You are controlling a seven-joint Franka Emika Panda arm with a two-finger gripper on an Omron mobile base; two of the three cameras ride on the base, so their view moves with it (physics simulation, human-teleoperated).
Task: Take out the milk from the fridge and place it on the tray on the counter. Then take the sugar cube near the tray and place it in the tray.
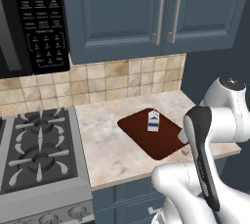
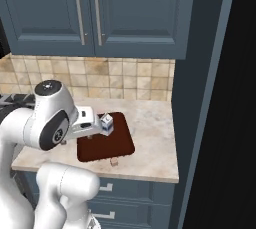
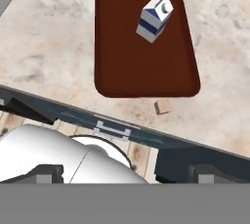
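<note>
Milk orientation: the milk stands upright on its base, long axis vertical, gable ridge at the top; in the hand view the ridge leans toward the upper right of the picture, which is the camera's tilt.
Milk look: small white gable-top carton with a blue band around its lower half and a small dark mark on the upper face.
Milk place: on the tray, toward the back half, nearer the tiled wall than the table's front edge; nothing touches it.
Tray: flat dark reddish-brown rectangle with rounded corners, lying on the table to the right of the stove; its long axis runs from the table's front edge toward the wall.
Sugar cube: tiny pale beige cube on the bare table just outside the tray's front edge, near one front corner, apart from the tray rim; also seen in the right base view.
Pincer: raised above the table's front edge, looking down on tray and cube; its dark fingertips sit far apart at the bottom corners of the hand view, jaws spread wide with nothing between them.
Arm: its white links cross in front of the tray in both base views.
Surroundings: blue-grey upper cabinets, beige tile backsplash, microwave panel above the stove.
</note>
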